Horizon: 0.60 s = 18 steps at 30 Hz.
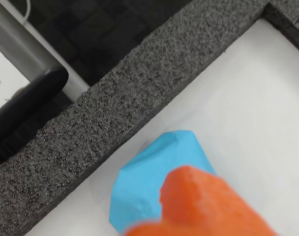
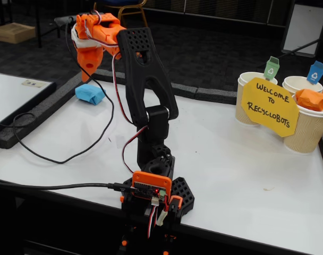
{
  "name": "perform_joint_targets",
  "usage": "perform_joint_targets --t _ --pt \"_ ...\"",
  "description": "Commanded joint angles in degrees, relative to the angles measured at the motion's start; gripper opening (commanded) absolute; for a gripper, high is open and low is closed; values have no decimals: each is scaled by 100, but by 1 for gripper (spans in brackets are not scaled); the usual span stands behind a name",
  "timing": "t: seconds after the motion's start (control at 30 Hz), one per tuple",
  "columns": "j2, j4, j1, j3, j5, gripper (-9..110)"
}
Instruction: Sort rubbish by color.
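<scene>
While poised over the far table edge:
gripper (image 2: 88,74): above blue wad (image 2: 90,93), grasp unclear, whether jaws open or shut can't be told
orange wad (image 2: 311,99): seemingly in a cup (image 2: 308,130), done
green wad: not visible
left: blue

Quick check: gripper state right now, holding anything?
Gripper: above the blue wad at the table's far corner, not holding it; whether the jaws are open or shut cannot be told.
</scene>
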Motion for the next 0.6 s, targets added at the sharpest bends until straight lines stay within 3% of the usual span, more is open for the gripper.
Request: perform_joint_targets --t 0.0,0.57 --pt "281 9 79 -773 290 9" --pt "185 334 79 -290 1934 11"
